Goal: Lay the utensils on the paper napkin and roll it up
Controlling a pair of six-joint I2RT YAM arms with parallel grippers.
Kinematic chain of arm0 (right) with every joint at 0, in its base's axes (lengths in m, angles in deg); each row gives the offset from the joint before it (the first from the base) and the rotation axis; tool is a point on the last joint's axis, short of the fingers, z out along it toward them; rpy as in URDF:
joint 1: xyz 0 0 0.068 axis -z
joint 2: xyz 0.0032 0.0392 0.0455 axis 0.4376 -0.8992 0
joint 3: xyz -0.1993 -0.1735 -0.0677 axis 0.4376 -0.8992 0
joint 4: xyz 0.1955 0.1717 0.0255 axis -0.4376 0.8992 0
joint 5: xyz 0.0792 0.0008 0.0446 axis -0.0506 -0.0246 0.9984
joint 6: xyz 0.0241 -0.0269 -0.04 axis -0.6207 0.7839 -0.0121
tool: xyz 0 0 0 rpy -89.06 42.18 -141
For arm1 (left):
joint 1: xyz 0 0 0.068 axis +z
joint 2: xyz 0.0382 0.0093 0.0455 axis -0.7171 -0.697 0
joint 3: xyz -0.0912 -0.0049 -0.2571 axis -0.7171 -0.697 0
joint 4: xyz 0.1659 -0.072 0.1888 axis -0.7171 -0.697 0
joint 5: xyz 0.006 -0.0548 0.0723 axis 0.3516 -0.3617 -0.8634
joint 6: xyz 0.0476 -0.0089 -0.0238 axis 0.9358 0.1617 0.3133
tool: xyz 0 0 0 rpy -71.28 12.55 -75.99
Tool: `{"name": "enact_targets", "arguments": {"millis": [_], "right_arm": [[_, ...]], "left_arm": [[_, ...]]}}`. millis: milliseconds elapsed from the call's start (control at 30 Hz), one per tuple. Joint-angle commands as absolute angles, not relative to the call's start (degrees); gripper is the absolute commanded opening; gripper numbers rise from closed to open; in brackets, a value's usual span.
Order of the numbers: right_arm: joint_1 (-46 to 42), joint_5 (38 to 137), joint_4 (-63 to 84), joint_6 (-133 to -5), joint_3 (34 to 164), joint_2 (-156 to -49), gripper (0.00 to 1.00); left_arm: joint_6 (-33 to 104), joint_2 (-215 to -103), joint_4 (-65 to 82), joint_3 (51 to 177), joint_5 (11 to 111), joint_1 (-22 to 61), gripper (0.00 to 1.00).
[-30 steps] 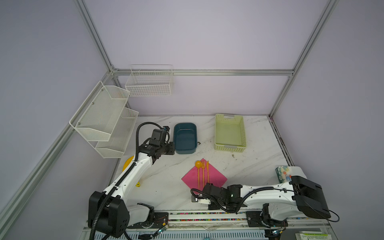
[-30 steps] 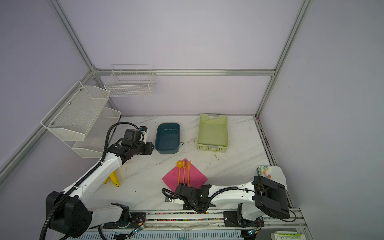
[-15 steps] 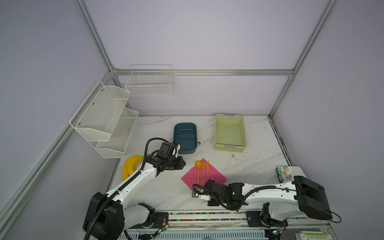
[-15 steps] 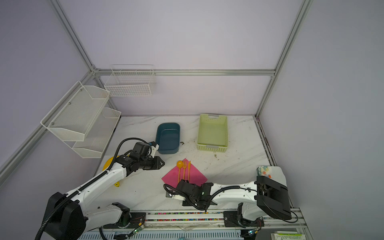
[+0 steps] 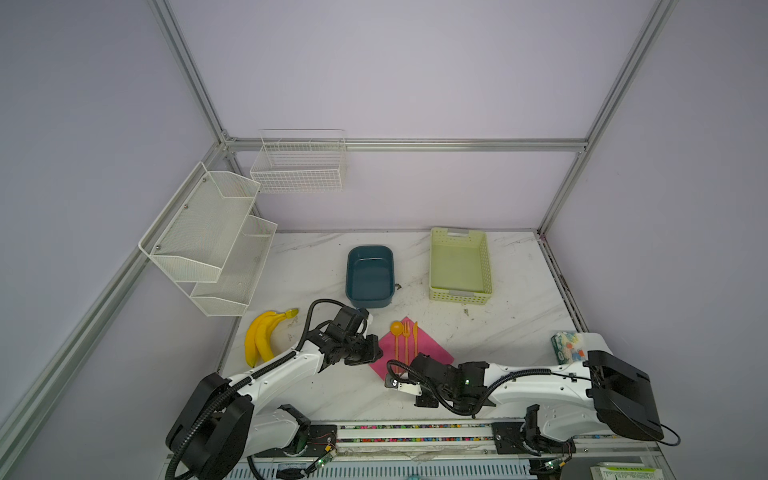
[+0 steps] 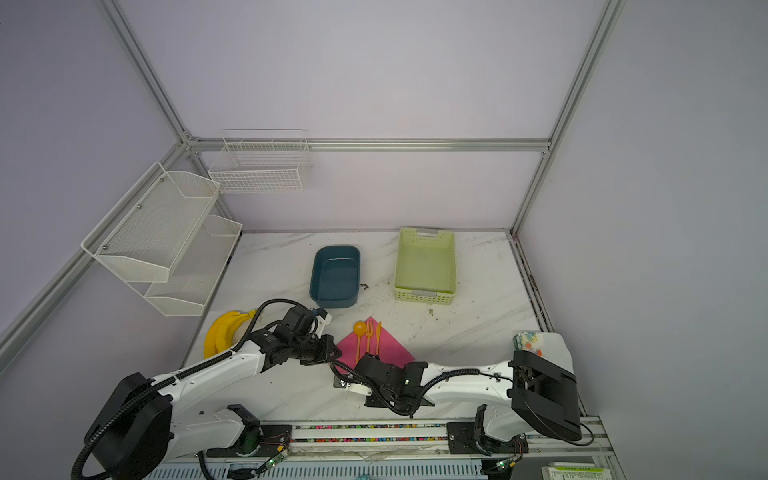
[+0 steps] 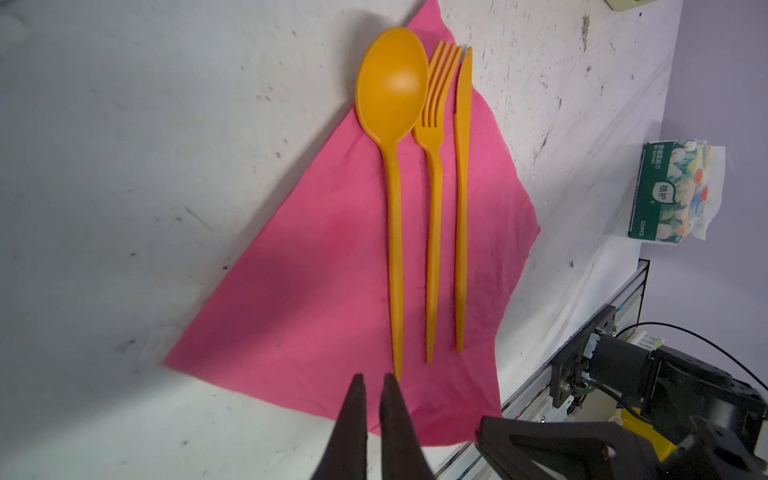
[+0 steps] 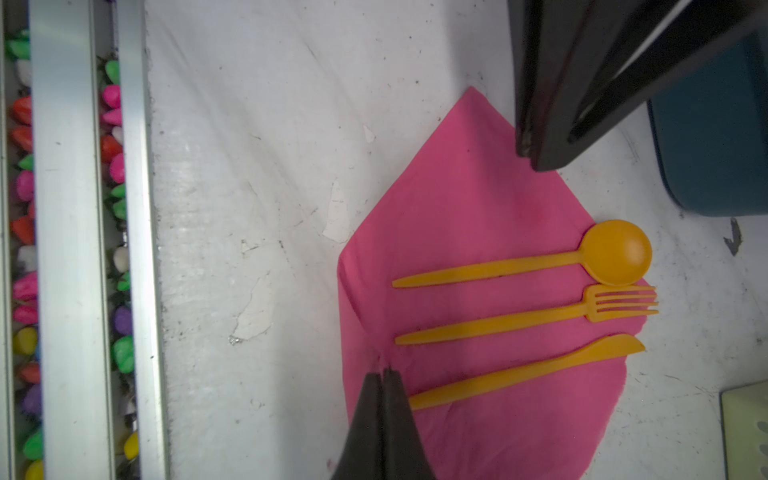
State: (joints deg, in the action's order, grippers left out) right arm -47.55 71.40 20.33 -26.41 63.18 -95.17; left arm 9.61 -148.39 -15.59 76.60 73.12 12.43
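The pink paper napkin [image 5: 434, 353] [image 7: 332, 266] lies as a diamond on the marble, front centre. On it, side by side, rest the orange utensils: spoon [image 7: 394, 174], fork [image 7: 434, 199] and knife [image 7: 461, 208]; their heads lie just short of its far corner. My left gripper [image 5: 379, 354] [image 7: 372, 377] is shut and holds nothing, its tips over the napkin's left part, just short of the spoon handle's end. My right gripper [image 5: 411, 362] [image 8: 380, 372] is shut on the napkin near its front corner, beside the knife handle; the paper puckers at its tips. That corner is hidden in both top views.
A blue tub [image 5: 349, 274] and a green basket [image 5: 487, 266] stand behind the napkin. Bananas [image 5: 262, 336] lie at the left, a tissue packet [image 5: 567, 347] at the right edge. White wire racks [image 5: 208, 232] hang on the left wall. A metal rail [image 8: 70, 249] runs along the front.
My left arm swung from beside the blue tub down to the napkin's left side, its jaws closing. My right gripper crept forward to the napkin's front corner, staying shut.
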Motion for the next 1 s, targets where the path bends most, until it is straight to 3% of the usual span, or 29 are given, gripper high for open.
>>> {"name": "enact_targets", "arguments": {"millis": [0,367,967], "right_arm": [[-46.85,73.31,19.28,-25.92,62.84,-95.98,0.0],[-44.76,74.74,19.01,-24.78,64.13,-96.68,0.0],[-41.25,76.05,19.21,-22.77,65.75,-96.48,0.0]], "left_arm": [[6.67,-150.65,-9.98,74.2,76.03,10.37,0.07],[2.52,-152.68,-6.76,69.61,74.95,5.3,0.01],[1.81,-153.39,-6.84,66.33,73.86,4.37,0.0]]}}
